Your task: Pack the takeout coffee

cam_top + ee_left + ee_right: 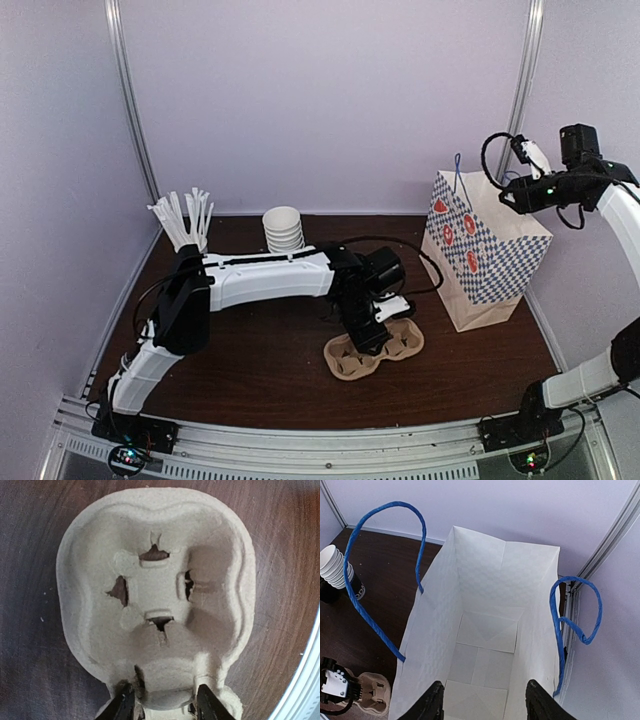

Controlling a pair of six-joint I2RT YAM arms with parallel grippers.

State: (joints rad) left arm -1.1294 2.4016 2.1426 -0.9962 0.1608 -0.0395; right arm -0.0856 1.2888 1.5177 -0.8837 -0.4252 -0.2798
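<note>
My left gripper (165,707) is down on a pulp cup carrier (155,595) that lies flat on the brown table (260,350), lower centre of the top view. In the left wrist view the jaws stand apart on either side of the carrier's narrow middle at the bottom edge; I cannot tell whether they press on it. All carrier pockets in view hold nothing.

My right gripper (485,702) hangs above the paper bag (440,595) at the right of the top view. Its jaws are spread with nothing between them. The bag stands upright, mouth open, with its blue handles (380,525) splayed to either side.

A stack of white cups (283,228) stands at upper centre, behind my left arm. A cup of white sticks (185,220) stands upper left.

A dark shape (327,594) sits under the stack at the left edge of the right wrist view. I cannot tell whether it is the coffee cup, so its position and axis stay unconfirmed.
</note>
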